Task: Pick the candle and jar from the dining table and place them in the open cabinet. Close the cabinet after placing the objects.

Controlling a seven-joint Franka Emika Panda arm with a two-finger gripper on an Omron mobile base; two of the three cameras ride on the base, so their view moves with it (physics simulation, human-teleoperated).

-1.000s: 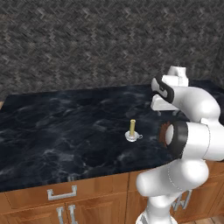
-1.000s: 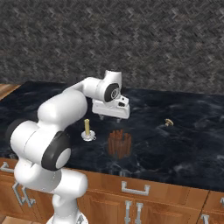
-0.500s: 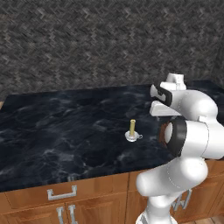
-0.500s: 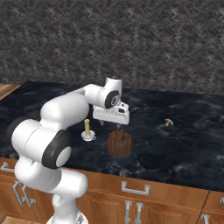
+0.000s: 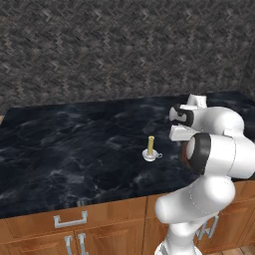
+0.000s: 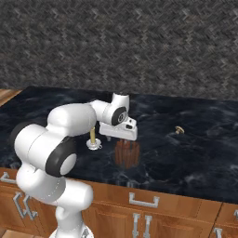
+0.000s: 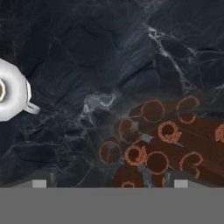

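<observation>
Black marble with white veins makes up the dining table (image 5: 64, 149), carried on a warm brown wood base with silver handles along its front edge. A grey herringbone-patterned wall (image 5: 99, 50) rises behind it.

Left base view, left to right: bare marble first, then the candle (image 5: 150, 148), a short yellow-gold stick upright in a small round white-silver holder, its tiny side handle pointing right. Just to its right sits the white arm's wrist, hanging low over the table.

Right base view, left to right: the arm's bulky white links at the left, then the candle (image 6: 93, 139) standing just behind the forearm, near the table's front half. Just right of it the gripper (image 6: 124, 140) points down, directly above the jar (image 6: 127, 153). The jar is dark brown, standing on the marble close beside the candle and not touching it. Well apart to the right, a small golden-brown object (image 6: 179, 130) lies on the marble; too small to identify.

Hand view, left to right: the white holder of the candle (image 7: 11, 96) seen from above at the left edge, handle toward the middle; bare veined marble; then the jar (image 7: 162, 148) at lower right, its top showing many orange-brown curled rings. The finger tips (image 7: 39, 183) stand spread wide at the bottom edge, jaws open, holding nothing, with the jar below the right one and reaching past it.
</observation>
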